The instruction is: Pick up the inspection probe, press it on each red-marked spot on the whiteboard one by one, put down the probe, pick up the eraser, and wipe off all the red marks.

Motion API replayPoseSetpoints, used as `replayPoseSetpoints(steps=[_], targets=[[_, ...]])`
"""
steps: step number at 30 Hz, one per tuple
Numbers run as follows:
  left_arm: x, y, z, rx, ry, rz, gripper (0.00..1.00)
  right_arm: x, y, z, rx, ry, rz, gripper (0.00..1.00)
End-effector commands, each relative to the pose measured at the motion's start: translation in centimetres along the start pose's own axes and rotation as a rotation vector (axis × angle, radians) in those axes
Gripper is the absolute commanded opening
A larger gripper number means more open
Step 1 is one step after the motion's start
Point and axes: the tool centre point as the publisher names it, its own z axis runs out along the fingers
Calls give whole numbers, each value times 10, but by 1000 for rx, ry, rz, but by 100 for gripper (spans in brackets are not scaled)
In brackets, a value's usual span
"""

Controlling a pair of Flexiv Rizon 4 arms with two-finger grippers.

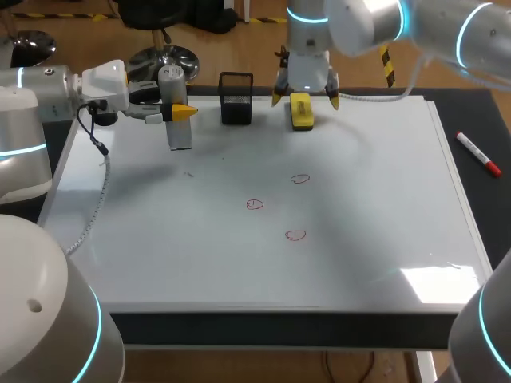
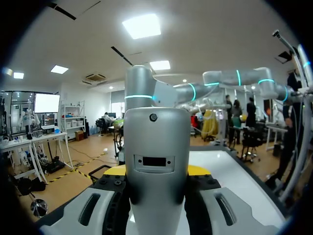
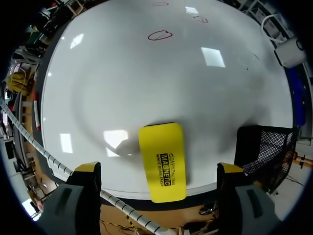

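Printed text: the yellow eraser (image 3: 164, 161) carries black capital lettering on its top face. It is set in three lines running along the eraser's length, at the end nearer the right wrist camera's own fingers. The middle line is larger than the other two. In the head view the same eraser (image 1: 301, 110) is too small for the lettering to resolve.

Hand-drawn signs: the whiteboard (image 1: 239, 271) bears three red outlined ovals (image 1: 299, 179) (image 1: 255, 204) (image 1: 295, 234), well apart from one another.

Warning pattern: a yellow-and-black striped band (image 1: 388, 65) lies on the floor behind the table.

Panel: the probe (image 2: 155, 161) has a small dark rectangular window; no characters can be made out on it.
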Motion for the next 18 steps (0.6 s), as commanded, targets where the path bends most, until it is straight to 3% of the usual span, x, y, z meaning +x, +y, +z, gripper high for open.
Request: replayPoseSetpoints(steps=[1,16,18], targets=[[0,0,0,2,-1,2,0,-4,-5,6,-2,-5,-9,100],[0,0,0,2,-1,2,0,-9,-7,20,-18,-14,-48,100],[0,0,0,2,-1,2,0,-8,-6,20,-18,-13,-50,95]])
